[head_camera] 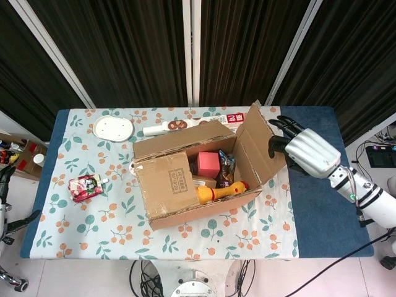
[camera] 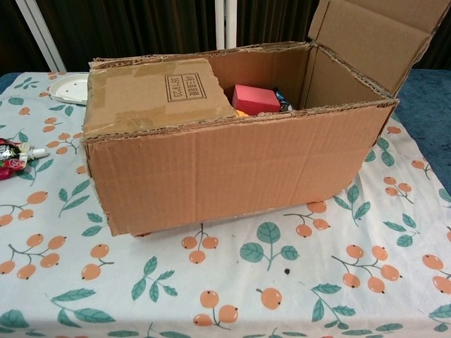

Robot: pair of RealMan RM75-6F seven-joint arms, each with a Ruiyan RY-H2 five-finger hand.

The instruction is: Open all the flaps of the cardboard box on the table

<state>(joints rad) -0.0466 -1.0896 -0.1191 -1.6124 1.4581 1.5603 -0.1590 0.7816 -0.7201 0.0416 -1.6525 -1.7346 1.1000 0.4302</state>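
Observation:
The cardboard box (head_camera: 201, 209) stands mid-table on the flowered cloth. Its right end flap (head_camera: 255, 145) is raised and leans outward to the right; the chest view shows this flap (camera: 373, 35) tilted up past the box's corner. The left end flap (head_camera: 167, 184) still lies folded down over the left half of the box (camera: 232, 162). My right hand (head_camera: 303, 151) hovers just right of the raised flap with its fingers spread, holding nothing. Whether it touches the flap I cannot tell. Inside lie a red block (head_camera: 208, 164) and a yellow rubber chicken (head_camera: 219, 190). My left hand is at the far left edge of the head view.
A white plate (head_camera: 114, 128) sits at the back left, with a white bottle (head_camera: 162, 129) and a red-and-white packet (head_camera: 232, 117) behind the box. A red pouch (head_camera: 85, 187) lies left of it. Bare blue tabletop (head_camera: 315, 210) runs along the right side.

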